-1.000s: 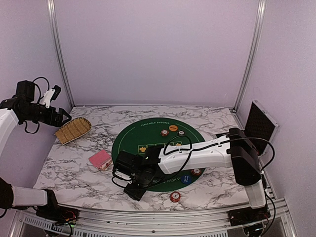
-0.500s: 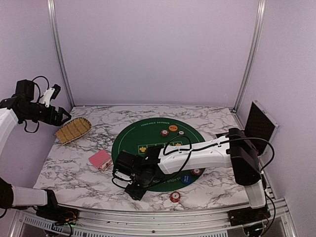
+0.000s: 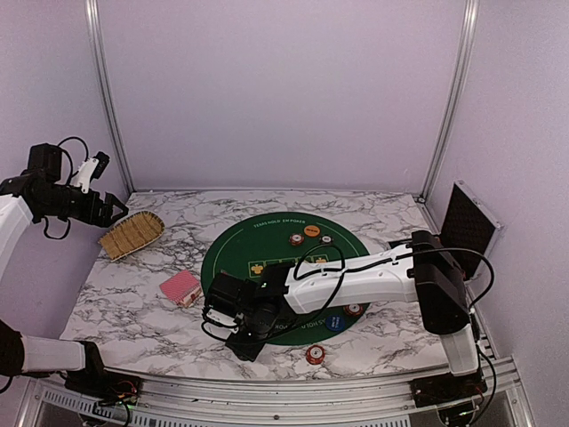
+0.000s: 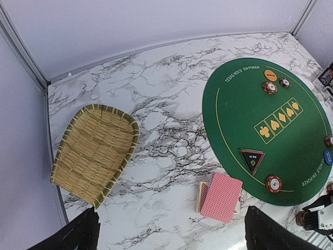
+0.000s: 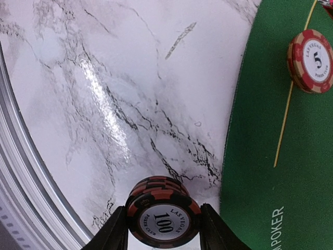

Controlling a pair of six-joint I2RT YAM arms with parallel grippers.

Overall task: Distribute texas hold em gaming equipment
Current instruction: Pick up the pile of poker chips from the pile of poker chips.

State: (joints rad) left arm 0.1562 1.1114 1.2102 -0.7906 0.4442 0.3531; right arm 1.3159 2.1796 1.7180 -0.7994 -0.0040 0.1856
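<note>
My right gripper (image 3: 242,336) is low over the marble at the green mat's (image 3: 267,260) near-left edge, shut on a small stack of dark-and-red "100" chips (image 5: 164,219). A red "5" chip (image 5: 312,60) lies on the mat close by. My left gripper (image 3: 108,210) is open and empty, held high at the far left above the basket. The pink-red-backed cards (image 3: 180,287) lie on the marble left of the mat, also in the left wrist view (image 4: 221,197). The triangular marker (image 4: 252,158) is on the mat. The blue button (image 3: 334,322) is at the mat's near edge.
A tan woven basket (image 3: 132,234) lies at the far left. A black hinged case (image 3: 467,222) stands at the right edge. Three chips (image 3: 311,235) sit at the mat's far side, and one red chip (image 3: 315,354) on the marble near the front rail.
</note>
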